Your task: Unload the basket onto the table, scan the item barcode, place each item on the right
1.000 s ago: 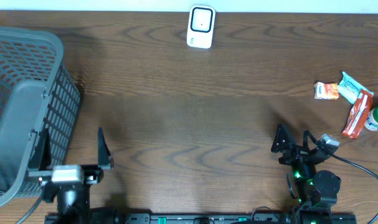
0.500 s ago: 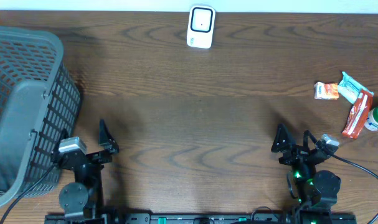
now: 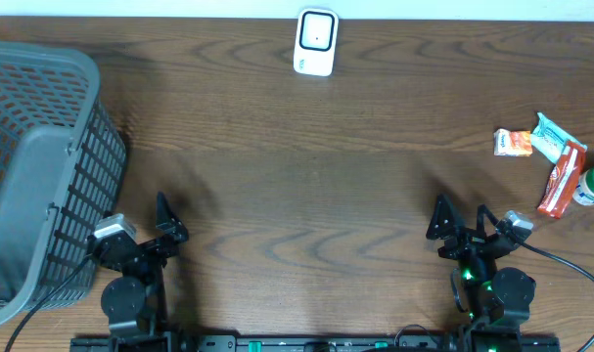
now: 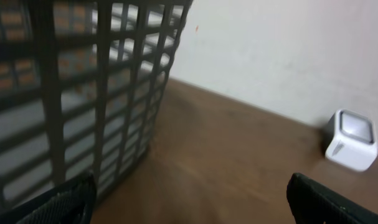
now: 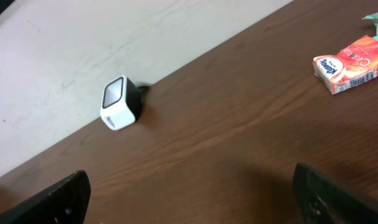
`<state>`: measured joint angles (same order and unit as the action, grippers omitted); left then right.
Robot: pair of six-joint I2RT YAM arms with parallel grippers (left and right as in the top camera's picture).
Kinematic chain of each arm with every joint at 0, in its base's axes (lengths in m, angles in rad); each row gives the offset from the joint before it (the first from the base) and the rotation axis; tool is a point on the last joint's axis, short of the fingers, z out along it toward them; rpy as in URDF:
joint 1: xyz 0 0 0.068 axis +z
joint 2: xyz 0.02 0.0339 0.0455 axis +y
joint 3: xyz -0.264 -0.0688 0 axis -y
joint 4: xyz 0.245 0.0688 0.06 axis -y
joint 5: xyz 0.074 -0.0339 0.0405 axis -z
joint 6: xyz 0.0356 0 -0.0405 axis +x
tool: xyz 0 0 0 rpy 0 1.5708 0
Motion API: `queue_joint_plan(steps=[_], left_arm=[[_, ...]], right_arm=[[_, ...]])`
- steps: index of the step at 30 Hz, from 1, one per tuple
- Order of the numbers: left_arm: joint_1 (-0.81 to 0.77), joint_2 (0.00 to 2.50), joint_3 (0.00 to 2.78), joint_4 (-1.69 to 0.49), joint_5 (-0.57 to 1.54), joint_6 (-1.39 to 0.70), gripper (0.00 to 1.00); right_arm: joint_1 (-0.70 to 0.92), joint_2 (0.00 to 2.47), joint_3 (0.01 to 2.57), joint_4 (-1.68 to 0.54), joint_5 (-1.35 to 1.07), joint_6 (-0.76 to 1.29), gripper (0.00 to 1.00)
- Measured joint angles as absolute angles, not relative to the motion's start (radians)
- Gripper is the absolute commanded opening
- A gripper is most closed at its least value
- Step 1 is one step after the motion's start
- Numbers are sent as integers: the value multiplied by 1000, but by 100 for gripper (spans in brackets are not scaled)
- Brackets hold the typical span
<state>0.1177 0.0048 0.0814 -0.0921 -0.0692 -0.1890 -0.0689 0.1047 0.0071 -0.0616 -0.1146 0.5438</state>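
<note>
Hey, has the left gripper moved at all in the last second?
Yes. In the overhead view the left gripper has swung to the right, away from the wall of the basket that it overlapped before.

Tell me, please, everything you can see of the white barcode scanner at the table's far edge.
The barcode scanner is a small white box with rounded corners, seemingly plastic, with a grey window in its face and a dark back. It stands on the wooden table by the pale wall, facing the table's near side. Nothing else touches it.
</note>
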Motion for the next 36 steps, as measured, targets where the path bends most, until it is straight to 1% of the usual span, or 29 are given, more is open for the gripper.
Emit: queue_joint_plan(steps=[3, 11, 20, 27, 36], left_arm=[[118, 5, 67, -124, -94, -191, 98], [118, 17, 64, -121, -123, -191, 98], [118, 85, 64, -120, -131, -191, 98], [118, 125, 64, -119, -133, -191, 98], [118, 128, 64, -119, -134, -191, 98]], right_arm=[[-69, 105, 7, -62, -115, 544, 99], [-69, 105, 7, -62, -113, 544, 99], [-69, 104, 7, -62, -112, 544, 99], [-68, 20, 7, -56, -112, 544, 99], [-56, 14, 7, -62, -111, 544, 99]])
